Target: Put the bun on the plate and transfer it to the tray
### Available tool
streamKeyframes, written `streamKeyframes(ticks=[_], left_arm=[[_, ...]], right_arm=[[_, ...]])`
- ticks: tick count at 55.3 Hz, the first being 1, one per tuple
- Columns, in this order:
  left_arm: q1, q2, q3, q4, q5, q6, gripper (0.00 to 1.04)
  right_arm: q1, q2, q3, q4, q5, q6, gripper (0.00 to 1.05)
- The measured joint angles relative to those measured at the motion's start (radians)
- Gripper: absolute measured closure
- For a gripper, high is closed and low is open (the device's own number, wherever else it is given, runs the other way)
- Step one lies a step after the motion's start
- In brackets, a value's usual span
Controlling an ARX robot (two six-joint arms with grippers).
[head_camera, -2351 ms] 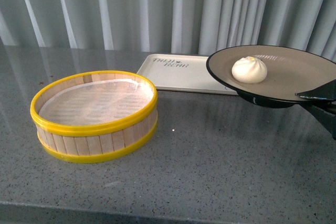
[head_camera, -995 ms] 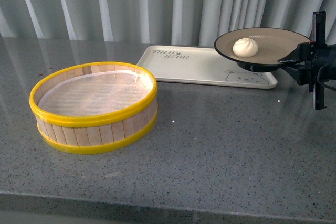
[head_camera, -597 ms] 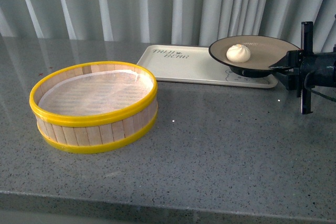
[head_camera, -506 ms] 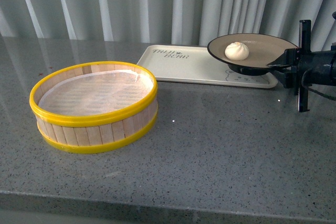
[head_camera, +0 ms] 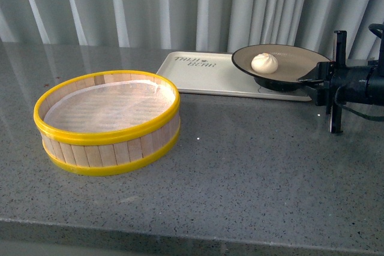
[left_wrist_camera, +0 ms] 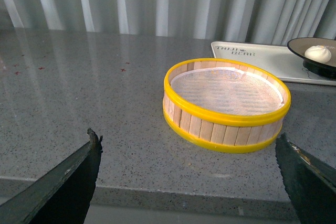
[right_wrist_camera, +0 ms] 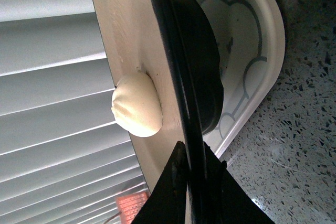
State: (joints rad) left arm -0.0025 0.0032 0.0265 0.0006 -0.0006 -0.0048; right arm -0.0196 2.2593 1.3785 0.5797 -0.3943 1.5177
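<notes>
Bun rides the plate — right gripper reaching in level, clamped on its rim. Plate's over the tray's right end — bare tray leftward.

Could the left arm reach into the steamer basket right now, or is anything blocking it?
Probably yes. The left end effector is open and facing the steamer basket, with only bare countertop between.

Bun on plate, right claw gripping rim, seemingly touching tray

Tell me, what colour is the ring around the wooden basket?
Bright yellow: the steamer basket has yellow rings at top and bottom, clearest in the front view.
</notes>
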Motion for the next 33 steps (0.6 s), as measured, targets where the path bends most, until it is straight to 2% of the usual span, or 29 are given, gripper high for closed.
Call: streamKeyframes(ticks=[33], left_arm=[[0.000,0.000,0.000,0.000,0.000,0.000,0.07]], right_arm=[[0.000,0.000,0.000,0.003,0.007,0.013,1.02]])
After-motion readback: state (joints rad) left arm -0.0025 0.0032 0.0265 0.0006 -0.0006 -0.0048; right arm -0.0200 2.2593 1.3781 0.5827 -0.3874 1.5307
